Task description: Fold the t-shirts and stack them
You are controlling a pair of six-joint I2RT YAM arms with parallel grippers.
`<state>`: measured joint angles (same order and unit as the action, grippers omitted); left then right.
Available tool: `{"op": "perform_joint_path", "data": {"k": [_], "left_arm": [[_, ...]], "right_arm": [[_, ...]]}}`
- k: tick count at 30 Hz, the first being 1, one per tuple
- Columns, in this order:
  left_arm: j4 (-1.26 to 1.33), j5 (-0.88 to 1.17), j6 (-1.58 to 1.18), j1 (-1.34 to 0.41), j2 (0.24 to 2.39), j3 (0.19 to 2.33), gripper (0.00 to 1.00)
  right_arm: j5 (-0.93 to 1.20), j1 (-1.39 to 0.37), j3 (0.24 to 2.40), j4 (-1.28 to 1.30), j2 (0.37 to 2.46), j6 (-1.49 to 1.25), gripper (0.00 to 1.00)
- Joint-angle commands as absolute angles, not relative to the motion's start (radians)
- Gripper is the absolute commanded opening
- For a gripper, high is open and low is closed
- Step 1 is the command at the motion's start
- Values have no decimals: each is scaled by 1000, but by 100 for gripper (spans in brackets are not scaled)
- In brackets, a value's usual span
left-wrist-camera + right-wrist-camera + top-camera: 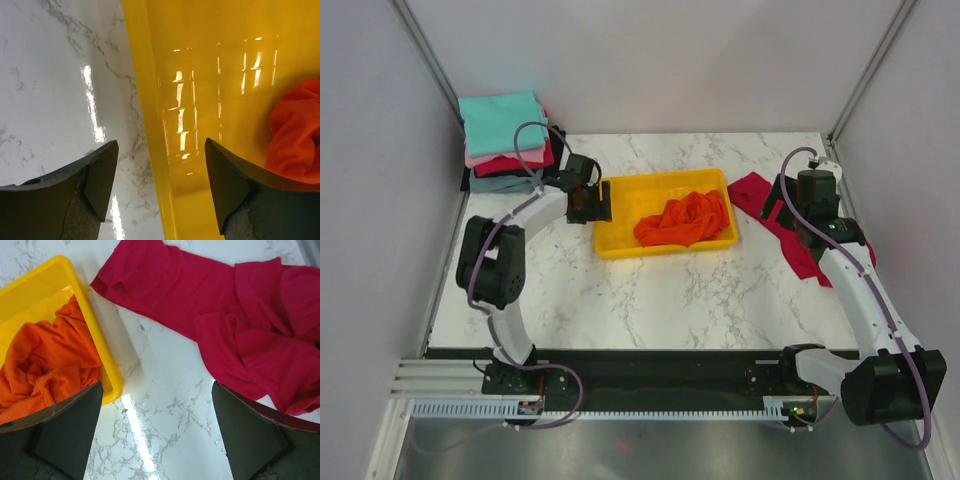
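A crumpled orange t-shirt lies in the yellow tray; it also shows in the left wrist view and the right wrist view. A crimson red t-shirt lies rumpled on the table right of the tray, partly under my right arm, and fills the top right of the right wrist view. My left gripper is open, its jaws straddling the tray's left rim. My right gripper is open and empty above bare table between the tray and the crimson shirt.
A stack of folded shirts, teal on top, then pink, red and grey-blue, sits at the far left corner. Grey walls close in the marble table on three sides. The tray's corner is near my right gripper's left finger.
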<state>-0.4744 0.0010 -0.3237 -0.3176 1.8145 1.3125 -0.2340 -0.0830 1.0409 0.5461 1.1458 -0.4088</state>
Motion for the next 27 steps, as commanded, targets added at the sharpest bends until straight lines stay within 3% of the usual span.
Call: {"op": "perform_joint_path", "data": {"k": [1,3,4,7,13,16,20,27], "left_arm": [[-497,-5,-288,-333,1923,1420,77],[-517,-5,-288,-334,1965,1466,67],[-522,-5,-298,-336,1985,1470,53],[-523,-6,-310,-334,1987,1462,33],[-549,-78,-316,-334,1859,1326,8],[-569,-72,-397,-331,1743,1166,2],[-574,-28,-566,-256,1496,886,2],[-791,-179,-744,-66,971,732,4]], "right_arm": [[-156,-83,1011,512,1091,-417,98],[-153,-81,990,512,1078,-413,98],[-152,-83,983,515,1065,-410,98],[-141,-83,959,514,1043,-405,98],[-85,-83,942,514,1032,-417,98],[-63,-83,924,491,1034,-434,98],[-2,-84,893,440,1052,-466,98],[60,-121,891,430,1063,-485,98]]}}
